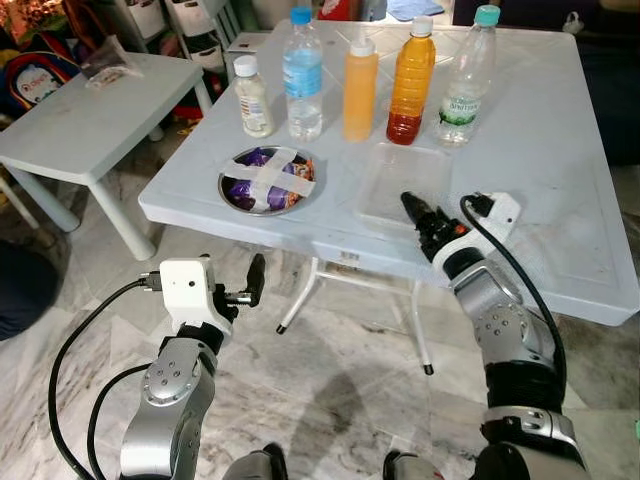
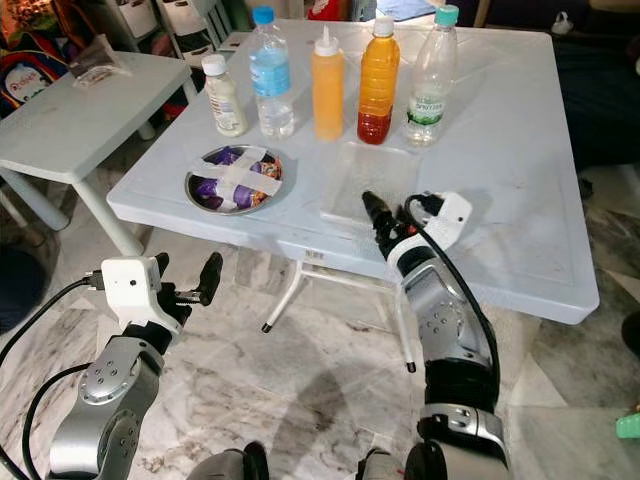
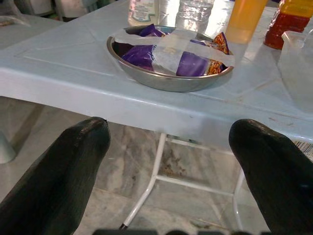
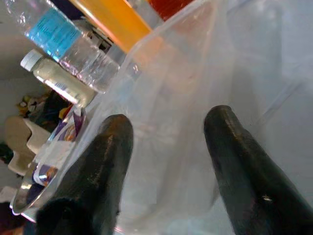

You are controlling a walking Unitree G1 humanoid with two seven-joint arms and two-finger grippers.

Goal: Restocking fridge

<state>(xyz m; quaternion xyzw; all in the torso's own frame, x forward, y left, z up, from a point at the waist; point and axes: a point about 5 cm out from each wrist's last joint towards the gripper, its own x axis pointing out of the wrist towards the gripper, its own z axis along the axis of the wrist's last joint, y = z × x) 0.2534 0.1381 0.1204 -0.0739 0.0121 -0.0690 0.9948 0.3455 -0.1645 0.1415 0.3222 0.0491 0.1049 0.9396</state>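
Note:
On the white table (image 1: 560, 170), a back row holds a small pale bottle (image 1: 252, 97), a water bottle (image 1: 302, 75), an orange squeeze bottle (image 1: 360, 88), an amber bottle (image 1: 411, 82) and a clear teal-capped bottle (image 1: 467, 77). A steel bowl (image 1: 268, 180) of purple snack packets, crossed with white tape, sits near the front left edge. To its right lies a clear plastic container (image 1: 405, 185). My right gripper (image 1: 412, 208) is open at that container's near side, with its fingers (image 4: 105, 161) over the clear plastic. My left gripper (image 1: 252, 285) is open, below and in front of the table edge, facing the bowl (image 3: 168, 56).
A lower white table (image 1: 80, 125) stands to the left with a small bag on it. Bags and storage clutter crowd the back left. White metal legs (image 1: 305, 295) cross under the main table above a marble floor.

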